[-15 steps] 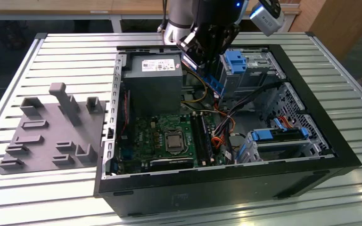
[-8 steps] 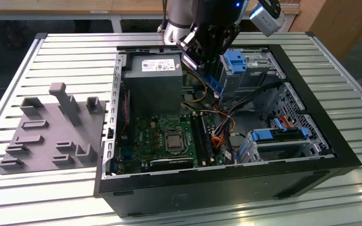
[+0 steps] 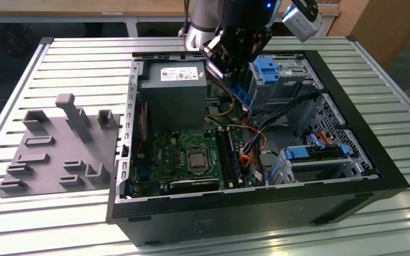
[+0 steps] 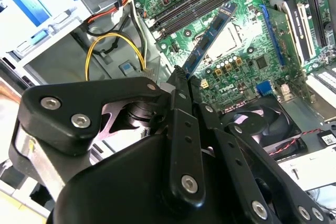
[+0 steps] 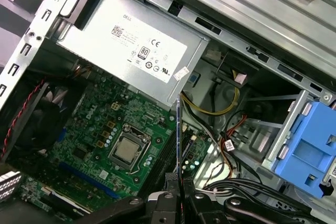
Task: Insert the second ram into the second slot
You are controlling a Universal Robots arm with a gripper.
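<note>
Black gripper (image 4: 181,77) has its jaws pinching the long thin blue memory stick (image 4: 210,32) by one end. It hangs over the open case's green motherboard (image 3: 164,154), roughly 1 o'clock from the silver CPU socket (image 3: 192,160) in the exterior view.

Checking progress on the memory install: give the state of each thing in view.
tool, shut on the second ram.
second ram, held above the motherboard, not in a slot.
computer case, side open, interior exposed.
processor, uncovered, no cooler on it.

Matte black pincer (image 4: 182,77), silver screws (image 4: 189,183); grey arm (image 3: 203,21).
</note>
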